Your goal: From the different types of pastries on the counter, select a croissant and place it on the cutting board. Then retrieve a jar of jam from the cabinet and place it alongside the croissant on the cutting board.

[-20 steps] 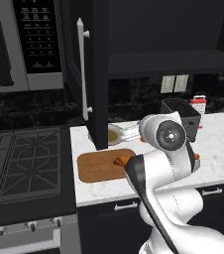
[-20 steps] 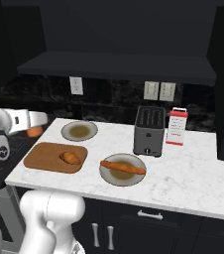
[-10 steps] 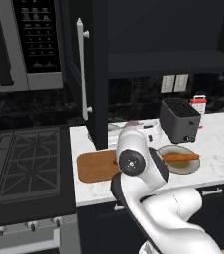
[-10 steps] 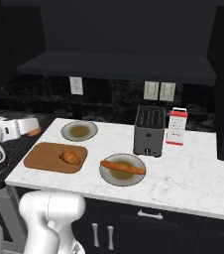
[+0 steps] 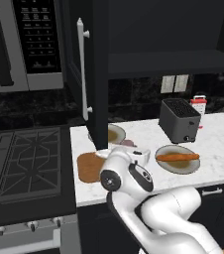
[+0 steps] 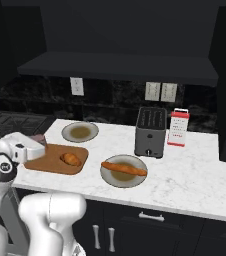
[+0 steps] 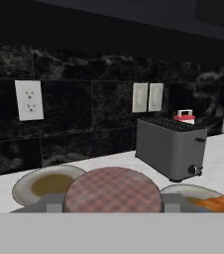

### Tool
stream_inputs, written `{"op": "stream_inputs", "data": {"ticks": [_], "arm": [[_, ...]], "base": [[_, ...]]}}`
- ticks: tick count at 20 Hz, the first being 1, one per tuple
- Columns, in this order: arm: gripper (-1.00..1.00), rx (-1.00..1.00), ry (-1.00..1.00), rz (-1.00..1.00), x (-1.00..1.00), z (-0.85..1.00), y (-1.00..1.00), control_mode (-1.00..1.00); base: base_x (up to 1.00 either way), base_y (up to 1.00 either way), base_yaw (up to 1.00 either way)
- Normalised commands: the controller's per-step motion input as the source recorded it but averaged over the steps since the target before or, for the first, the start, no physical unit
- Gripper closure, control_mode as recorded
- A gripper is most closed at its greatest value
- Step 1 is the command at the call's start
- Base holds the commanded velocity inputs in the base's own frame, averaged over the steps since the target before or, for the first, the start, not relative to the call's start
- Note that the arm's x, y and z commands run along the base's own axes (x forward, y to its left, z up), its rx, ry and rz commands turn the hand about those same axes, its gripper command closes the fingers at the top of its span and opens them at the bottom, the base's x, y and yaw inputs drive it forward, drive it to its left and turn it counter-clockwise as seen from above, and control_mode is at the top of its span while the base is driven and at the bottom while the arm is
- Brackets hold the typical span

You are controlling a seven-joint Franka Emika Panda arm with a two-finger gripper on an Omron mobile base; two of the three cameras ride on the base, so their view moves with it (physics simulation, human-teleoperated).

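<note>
The jar of jam point(image 7: 113, 191) shows its checked pinkish lid between my fingers point(image 7: 53, 202) in the hand view. My gripper point(image 6: 39, 143) is shut on the jar point(image 6: 37, 138) and hangs over the far left end of the brown cutting board point(image 6: 50, 162). The croissant point(image 6: 71, 159) lies on the right part of that board, apart from the jar. In the left base view the jar point(image 5: 127, 144) sits just behind my arm, above the board point(image 5: 86, 166). The long orange-brown pastry point(image 6: 124, 169) rests on a grey plate point(image 6: 110, 176). The black cabinet door point(image 5: 91, 74) with its silver handle point(image 5: 82, 69) stands above the counter point(image 6: 195, 175).
A second grey plate point(image 6: 80, 132) sits behind the board. A dark toaster point(image 6: 151, 131) and a white container with a red top point(image 6: 179, 127) stand at the back. The microwave point(image 5: 20, 44) and stove point(image 5: 20, 158) are to the left.
My arm has folded down and to the left, bringing the held jar lower, from beside the board to just over its far left end.
</note>
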Motion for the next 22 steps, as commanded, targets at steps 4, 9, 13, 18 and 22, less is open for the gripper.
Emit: {"op": "stream_inputs", "data": {"ticks": [4,9,13,18,22], "arm": [[1.0,0.01,-0.06,0.0,-0.01,-0.68,0.14,-1.0],[1.0,0.0,-0.03,0.02,0.23,-0.26,0.05,-1.0],[1.0,0.02,0.03,0.02,0.64,-0.44,0.1,-1.0],[1.0,0.03,0.06,0.06,0.32,-0.59,0.02,-1.0],[1.0,0.01,-0.07,0.01,0.25,-0.61,0.0,-1.0]], "base": [[0.0,0.0,0.0],[0.0,0.0,0.0],[0.0,0.0,0.0],[0.0,0.0,0.0],[0.0,0.0,0.0]]}}
